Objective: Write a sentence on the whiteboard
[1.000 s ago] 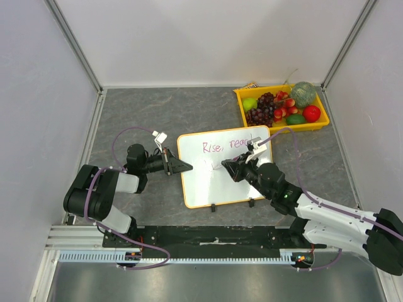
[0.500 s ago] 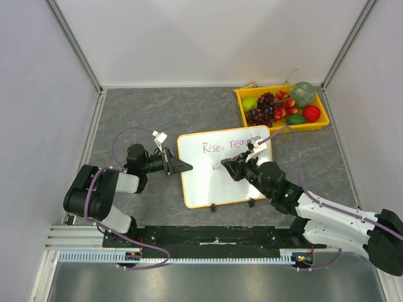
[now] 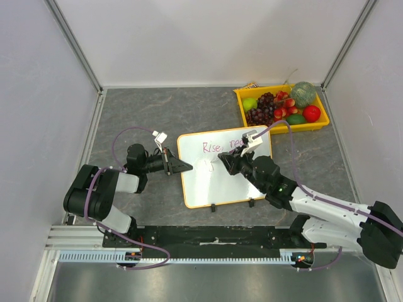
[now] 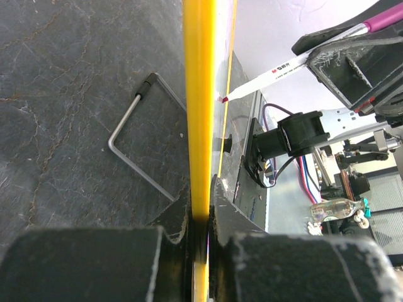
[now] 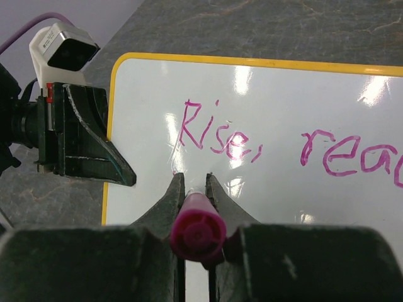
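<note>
Grey stone-look table (image 3: 145, 113) inside white walls; the board (image 3: 211, 185) stood propped on a wire stand mid-table between the arms, its two black clips on the near edge. I saw the left gripper (image 4: 200, 229) clamped on the board's yellow left rim, fingers tight either side of it. The right gripper (image 5: 192, 184) was closed around a pink marker (image 5: 198, 231) over the upper middle of the board, tip at the white surface just below the writing; contact I couldn't confirm. The pink words (image 5: 217, 135) along the far edge read "Rise, rea", the rest cut off in the wrist view and hidden by the arm from above. A yellow fruit tray (image 3: 241, 106) sat far right, apart from the board
</note>
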Available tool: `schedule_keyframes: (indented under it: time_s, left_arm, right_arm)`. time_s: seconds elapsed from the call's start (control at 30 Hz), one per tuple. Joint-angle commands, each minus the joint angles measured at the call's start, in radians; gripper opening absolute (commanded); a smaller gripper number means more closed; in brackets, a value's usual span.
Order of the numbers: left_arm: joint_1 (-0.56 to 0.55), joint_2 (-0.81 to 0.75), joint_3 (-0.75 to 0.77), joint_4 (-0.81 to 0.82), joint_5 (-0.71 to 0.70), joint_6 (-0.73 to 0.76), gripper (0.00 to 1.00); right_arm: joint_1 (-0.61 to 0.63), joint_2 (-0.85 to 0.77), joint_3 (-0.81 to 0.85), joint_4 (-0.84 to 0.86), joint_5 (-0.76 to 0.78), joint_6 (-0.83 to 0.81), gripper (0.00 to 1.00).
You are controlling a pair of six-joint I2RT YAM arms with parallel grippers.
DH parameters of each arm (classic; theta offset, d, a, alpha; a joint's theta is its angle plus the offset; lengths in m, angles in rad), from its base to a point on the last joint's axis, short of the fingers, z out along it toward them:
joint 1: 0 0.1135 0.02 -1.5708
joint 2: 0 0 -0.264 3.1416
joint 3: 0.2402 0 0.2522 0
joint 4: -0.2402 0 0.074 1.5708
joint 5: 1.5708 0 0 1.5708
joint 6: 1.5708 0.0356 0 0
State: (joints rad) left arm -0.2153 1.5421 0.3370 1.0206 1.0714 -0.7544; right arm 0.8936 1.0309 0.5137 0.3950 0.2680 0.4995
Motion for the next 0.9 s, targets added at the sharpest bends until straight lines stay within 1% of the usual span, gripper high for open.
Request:
schedule_keyframes:
  time_s: [0.0, 0.17, 0.47, 0.87]
  left_arm:
    - [-0.019, 0.024, -0.006, -0.071, -0.025, 0.107, 0.02]
    - [-0.018, 0.026, -0.004, -0.071, -0.027, 0.107, 0.02]
    - [-0.018, 0.029, -0.003, -0.071, -0.025, 0.107, 0.02]
    - [-0.018, 0.033, -0.003, -0.07, -0.025, 0.104, 0.02]
  right_arm:
    - [-0.002, 0.032, 0.017, 0.033, 0.045, -0.027, 0.0]
    - [-0.002, 0.04, 0.012, 0.015, 0.056, -0.033, 0.0]
    - [-0.004, -0.075, 0.0, -0.01, 0.046, -0.012, 0.0]
    - [-0.005, -0.109, -0.04, -0.079, 0.051, -0.013, 0.0]
